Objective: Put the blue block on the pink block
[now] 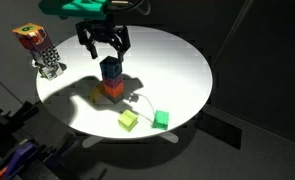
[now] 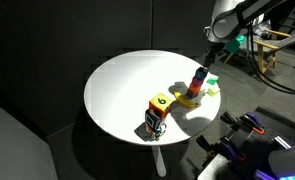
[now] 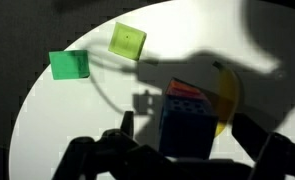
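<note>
Directly above a small stack on the round white table (image 1: 177,60), the Panda arm's gripper (image 1: 107,47) hangs with its fingers spread wide, pinching nothing. The blue block (image 1: 109,68) sits on top of the stack, resting on the pink block (image 1: 113,87), with a yellow banana lying beside it.

In both exterior views the stack stands upright and the fingertips appear just clear of the blue block's top, though a slight touch cannot be ruled out. Only the wrist view looks down between the dark fingers (image 3: 255,140), which flank the blue cube on either side with bare gaps between them, and shows a strip of the pink block beyond its far edge.

Two more cubes, a green cube (image 1: 161,119) and a yellow-green cube (image 1: 129,121), lie near each other but not touching, well apart from the stack near the table's rim. A stack of multicoloured blocks (image 1: 37,45) stands at the opposite edge of the table, outside the wrist camera's frame.
</note>
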Tool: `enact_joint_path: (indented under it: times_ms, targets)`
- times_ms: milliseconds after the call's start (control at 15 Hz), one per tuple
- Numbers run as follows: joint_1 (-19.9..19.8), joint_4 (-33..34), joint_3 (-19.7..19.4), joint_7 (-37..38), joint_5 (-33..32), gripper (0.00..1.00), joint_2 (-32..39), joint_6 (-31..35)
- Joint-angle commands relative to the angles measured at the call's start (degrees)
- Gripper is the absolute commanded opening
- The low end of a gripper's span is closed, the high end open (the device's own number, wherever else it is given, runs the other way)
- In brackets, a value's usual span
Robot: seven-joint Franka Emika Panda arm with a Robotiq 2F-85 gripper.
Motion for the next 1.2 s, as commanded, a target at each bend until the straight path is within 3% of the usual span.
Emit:
enact_joint_path:
  times_ms: [0,667,1133]
  targets:
    - [0.65,-4.22,-0.47,0.95,-0.63,1.00,-5.26,0.34]
    - [2.78,-9.73,0.17,5.57,3.18,1.00,-15.10,-10.10]
    - [4.99,-14.82,0.83,8.98,4.56,1.00,-20.99,-5.69]
